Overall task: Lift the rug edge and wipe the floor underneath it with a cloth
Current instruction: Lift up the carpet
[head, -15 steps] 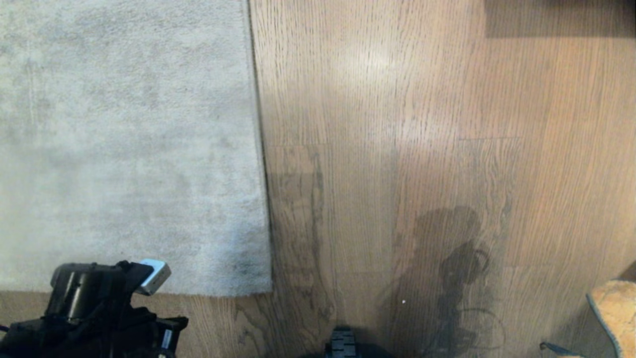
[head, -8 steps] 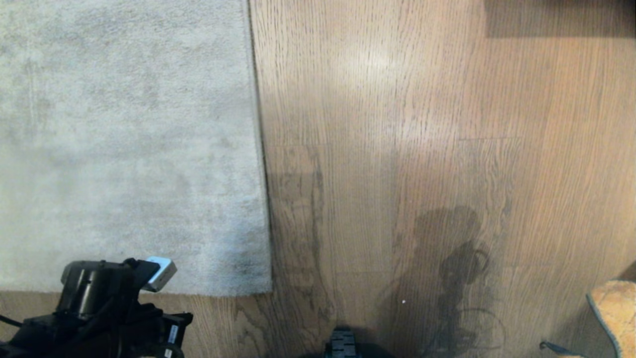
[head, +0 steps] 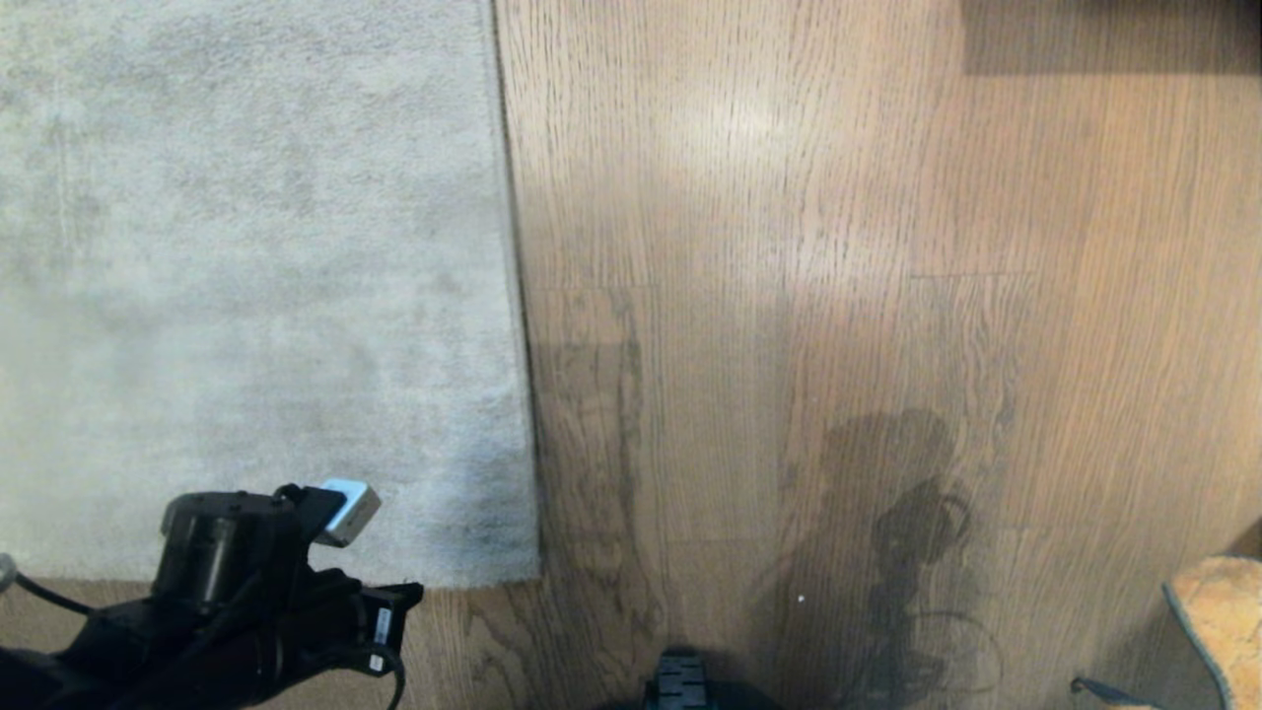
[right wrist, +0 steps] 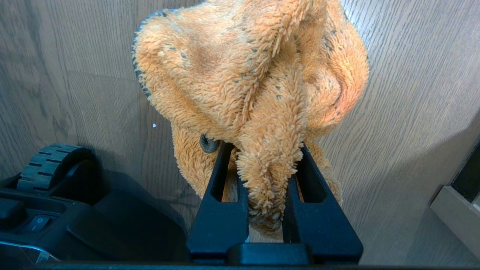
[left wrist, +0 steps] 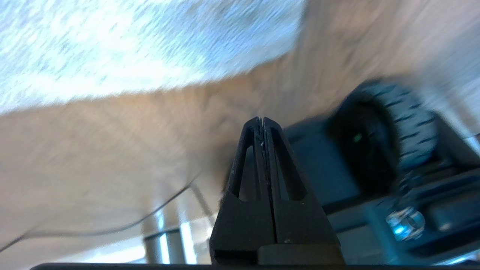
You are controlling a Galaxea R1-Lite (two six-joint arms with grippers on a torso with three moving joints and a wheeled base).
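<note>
A: Where does the rug edge [head: 296, 580] lie?

B: Flat on the floor [head: 789, 296]. It is the near border of the one pale grey rug [head: 246, 247], which fills the far left of the head view. A second border runs away from the robot, and the two meet at a corner near the middle of the picture. No part of it is raised; no backing shows.

A: And the left gripper [left wrist: 261, 120]?

B: Clenched, fingers [left wrist: 250, 150] pressed flat together with nothing between them. Its arm [head: 227, 592] sits at the near left, over that near border. In the left wrist view the tips point across bare planks toward the rug, apart from it. That view is blurred, so I cannot tell how high above the floor they are.

A: The cloth [right wrist: 255, 82]?

B: One orange fuzzy rag, grasped by the right gripper [right wrist: 268, 161]. A bunched fold is pinched between the two fingers, which stand only a little apart around it; the rest bulges out beyond the tips above the wood planks. In the head view only a corner of it shows at the near right edge, well apart from the rug.

A: What else is there?

B: One ribbed black wheel [right wrist: 48, 165] of the robot's base, near the right gripper. A dark shadow [head: 897, 513] lies on the planks between the rug and the cloth. One thin cable [left wrist: 112, 225] trails across the floor by the left gripper.
</note>
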